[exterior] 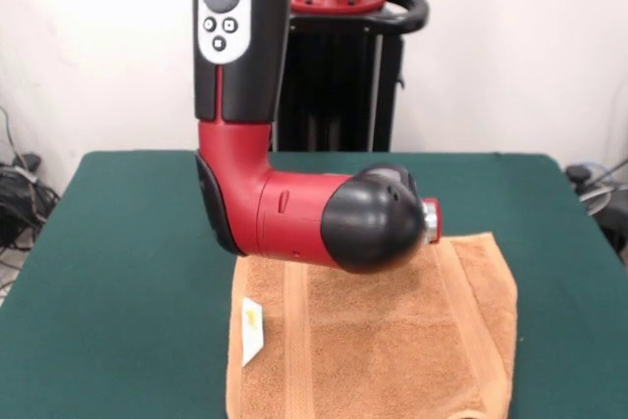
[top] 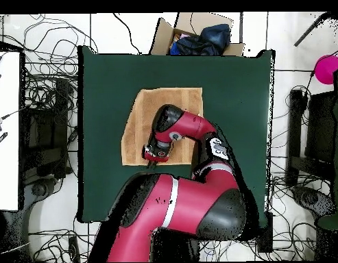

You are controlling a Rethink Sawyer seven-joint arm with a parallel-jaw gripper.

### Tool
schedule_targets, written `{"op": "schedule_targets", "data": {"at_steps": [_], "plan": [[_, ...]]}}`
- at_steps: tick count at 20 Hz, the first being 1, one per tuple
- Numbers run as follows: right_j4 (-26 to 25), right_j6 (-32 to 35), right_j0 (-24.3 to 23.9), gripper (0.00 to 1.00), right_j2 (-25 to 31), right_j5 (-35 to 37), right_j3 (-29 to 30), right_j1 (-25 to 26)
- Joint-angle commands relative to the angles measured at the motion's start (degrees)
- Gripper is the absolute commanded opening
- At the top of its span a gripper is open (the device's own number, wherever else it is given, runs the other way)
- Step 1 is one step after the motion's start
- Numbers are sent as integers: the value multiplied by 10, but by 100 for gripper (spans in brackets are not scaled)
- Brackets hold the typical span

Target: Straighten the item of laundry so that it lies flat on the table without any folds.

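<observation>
The orange-tan towel [exterior: 392, 340] lies spread on the dark green table [exterior: 118, 242], toward its near side. Band stripes run along both ends, and a small white tag [exterior: 252, 329] stands up at its left edge. Its right edge slants and looks slightly rumpled at the near corner. The red and black arm bends low over the towel's far edge. Only a red and silver part of the gripper shows behind the black wrist, at the towel's far edge. In the overhead view the gripper [top: 155, 152] sits over the edge of the towel [top: 154, 109] nearest the base, on the table [top: 233, 103].
The pedestal [exterior: 334, 56] stands behind the table's far edge. In the overhead view, a cardboard box with dark blue cloth [top: 199, 38] sits just beyond the table's top edge. Cables cover the floor on both sides. A pink object [top: 328, 68] is at the right.
</observation>
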Motion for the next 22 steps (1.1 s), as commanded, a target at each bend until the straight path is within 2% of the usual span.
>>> {"op": "schedule_targets", "data": {"at_steps": [1, 15, 19, 22], "plan": [[-91, 28, 4, 0, -2, -320, 125, -95], [-115, 50, 10, 0, -8, -253, 131, -138], [-116, 50, 16, 0, -15, -192, 118, -149], [-128, 44, 25, 0, -27, -121, 97, -160]]}}
